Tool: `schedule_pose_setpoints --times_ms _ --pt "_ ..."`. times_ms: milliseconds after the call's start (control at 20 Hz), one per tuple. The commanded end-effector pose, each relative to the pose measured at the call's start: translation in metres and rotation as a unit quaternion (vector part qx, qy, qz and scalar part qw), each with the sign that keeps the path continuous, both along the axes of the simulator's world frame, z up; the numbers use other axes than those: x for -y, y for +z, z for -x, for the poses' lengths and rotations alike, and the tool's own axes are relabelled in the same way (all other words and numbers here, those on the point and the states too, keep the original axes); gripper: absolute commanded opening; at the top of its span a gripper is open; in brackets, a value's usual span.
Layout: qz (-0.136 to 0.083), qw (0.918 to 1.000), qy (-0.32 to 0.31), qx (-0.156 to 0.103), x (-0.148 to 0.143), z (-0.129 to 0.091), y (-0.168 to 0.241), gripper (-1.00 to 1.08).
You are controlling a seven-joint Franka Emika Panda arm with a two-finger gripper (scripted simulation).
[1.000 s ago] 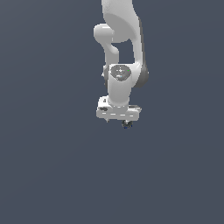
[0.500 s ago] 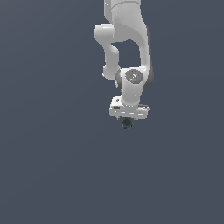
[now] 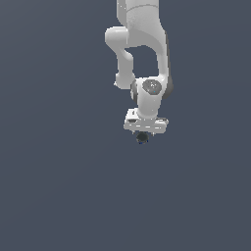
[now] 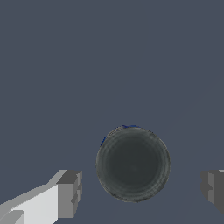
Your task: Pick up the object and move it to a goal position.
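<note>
The object (image 4: 133, 164) is a small round tin with a dark inside and a thin blue edge showing at its rim. In the wrist view it sits between my two grey fingers (image 4: 70, 193), with a clear gap on each side. My gripper (image 4: 141, 190) is open and touches nothing. In the exterior view the object (image 3: 142, 139) shows as a small dark blob just under the white gripper bar, and my gripper (image 3: 142, 135) hangs straight down over it. The fingertips are hard to make out there.
A plain dark grey-blue surface (image 3: 59, 196) fills both views. The white arm (image 3: 142, 44) comes down from the top of the exterior view. No other objects show.
My gripper has shifted toward the exterior view's right and now stands centred above the object. The object has stayed where it was.
</note>
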State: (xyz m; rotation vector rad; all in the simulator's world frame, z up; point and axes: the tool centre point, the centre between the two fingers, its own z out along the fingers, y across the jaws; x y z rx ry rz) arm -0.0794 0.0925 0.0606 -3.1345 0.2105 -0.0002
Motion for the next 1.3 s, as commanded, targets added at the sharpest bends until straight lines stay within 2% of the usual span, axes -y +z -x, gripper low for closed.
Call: schedule_pose_setpoints --times_ms 0,350,650,700,1250 --pt "0.000 1.0000 0.000 0.000 0.000 0.001 -0.007 1.00" --pt "0.000 1.0000 -0.001 0.000 0.000 0.002 -0.037 1.00" --pt "0.000 1.0000 -0.001 0.000 -0.001 0.002 -0.047 1.00" --pt "0.000 1.0000 -0.001 0.000 -0.001 0.002 -0.047 -1.00" --pt "0.000 1.0000 -0.001 0.000 -0.001 0.002 -0.046 -1.00"
